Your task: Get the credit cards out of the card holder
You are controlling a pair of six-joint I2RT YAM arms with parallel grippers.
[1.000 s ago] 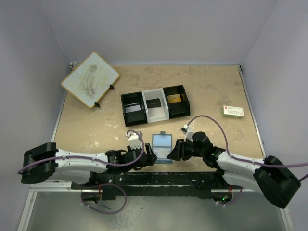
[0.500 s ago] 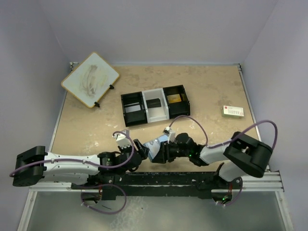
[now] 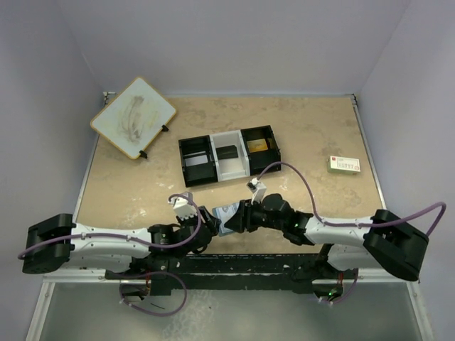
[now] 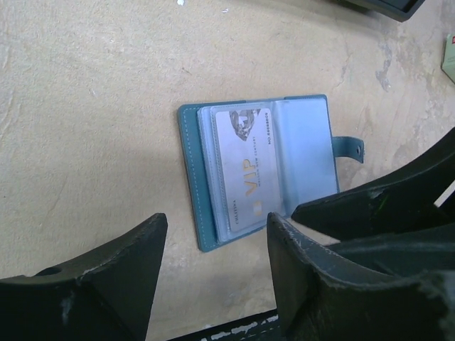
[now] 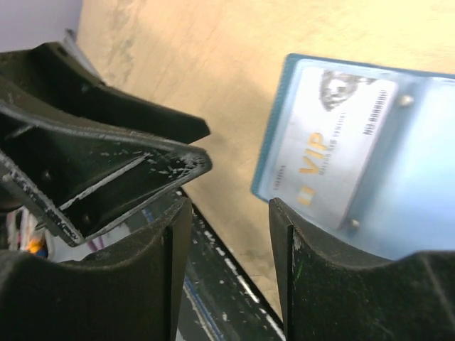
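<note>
The blue card holder [image 4: 263,167] lies open on the tan table, snap tab to the right. A silver card printed VIP [image 4: 245,167] sits in its clear left pocket. My left gripper [image 4: 213,222] is open, low over the table at the holder's near edge, with part of the holder in view between its fingers. My right gripper [image 5: 224,209] is open too; one of its fingers [image 4: 370,206] overlaps the holder's lower right corner. From above, the holder [image 3: 227,213] lies between the left gripper [image 3: 210,224] and the right gripper [image 3: 240,217]. The right wrist view shows the holder [image 5: 348,149] just past its right finger.
A black-and-white three-compartment tray [image 3: 229,155] stands behind the holder. A tilted whiteboard [image 3: 134,117] is at the back left. A white card with green and red print [image 3: 345,165] lies at the right. The black front rail [image 3: 234,263] runs just in front of both grippers.
My right arm swung left and its gripper closed in on the holder's right side. The holder shifted slightly left. My left gripper drew back a little and its jaws narrowed somewhat.
</note>
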